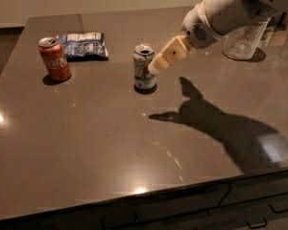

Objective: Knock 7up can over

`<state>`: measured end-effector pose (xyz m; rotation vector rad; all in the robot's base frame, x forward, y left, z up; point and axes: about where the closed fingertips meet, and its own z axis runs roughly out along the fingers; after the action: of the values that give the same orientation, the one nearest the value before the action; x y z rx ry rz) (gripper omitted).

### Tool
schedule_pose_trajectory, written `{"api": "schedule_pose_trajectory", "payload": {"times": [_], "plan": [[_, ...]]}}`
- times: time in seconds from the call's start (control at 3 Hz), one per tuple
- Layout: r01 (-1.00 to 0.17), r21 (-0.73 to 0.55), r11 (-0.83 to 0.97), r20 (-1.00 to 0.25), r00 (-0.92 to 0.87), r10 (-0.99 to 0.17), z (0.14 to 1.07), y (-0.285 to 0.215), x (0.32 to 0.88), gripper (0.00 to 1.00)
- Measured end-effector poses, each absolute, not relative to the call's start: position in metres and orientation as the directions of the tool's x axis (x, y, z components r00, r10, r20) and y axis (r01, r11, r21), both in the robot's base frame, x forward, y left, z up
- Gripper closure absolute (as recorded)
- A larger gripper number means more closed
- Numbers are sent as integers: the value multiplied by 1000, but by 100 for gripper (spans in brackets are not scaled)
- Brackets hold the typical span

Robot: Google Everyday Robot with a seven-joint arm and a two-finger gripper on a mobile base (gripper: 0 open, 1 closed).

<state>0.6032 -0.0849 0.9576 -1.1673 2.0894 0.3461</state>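
Note:
The 7up can [143,67], white with green markings and a silver top, stands upright on the dark table [86,143] near the middle back. My gripper [155,68] reaches in from the upper right on a white arm. Its tan tip is at the can's right side, higher than the can's top, near it but not touching it. The can is not tilted.
A red cola can [54,59] stands at the back left. A blue snack bag [82,45] lies behind it, left of the 7up can. A clear glass [242,41] stands at the back right under the arm. The table's front edge has drawers below.

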Motion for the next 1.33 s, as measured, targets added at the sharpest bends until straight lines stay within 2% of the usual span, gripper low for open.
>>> {"api": "schedule_pose_trajectory", "payload": {"times": [1.0, 1.33], "plan": [[-848, -68, 526, -726, -319, -609, 930, -31, 631, 0], [-864, -55, 500, -727, -309, -613, 919, -20, 634, 26]]}}
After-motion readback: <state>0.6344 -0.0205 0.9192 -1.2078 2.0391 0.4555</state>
